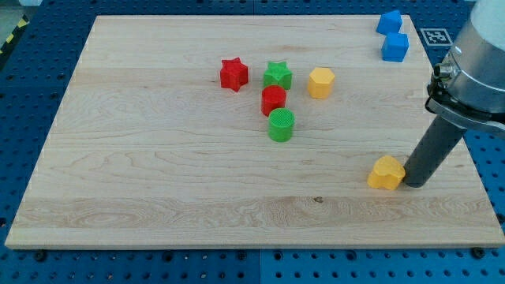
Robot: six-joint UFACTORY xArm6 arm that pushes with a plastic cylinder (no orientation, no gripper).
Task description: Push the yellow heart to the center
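The yellow heart (pixel 386 173) lies on the wooden board (pixel 158 158) at the view's lower right. My tip (pixel 413 184) rests on the board just to the right of the heart, touching or almost touching its right side. The dark rod rises up and to the right from there to the arm at the view's right edge.
Near the board's middle top sit a red star (pixel 233 74), a green star (pixel 278 76), a yellow hexagon (pixel 320 82), a red block (pixel 273 100) and a green cylinder (pixel 281 125). Two blue blocks (pixel 389 22) (pixel 395 47) sit at the top right corner.
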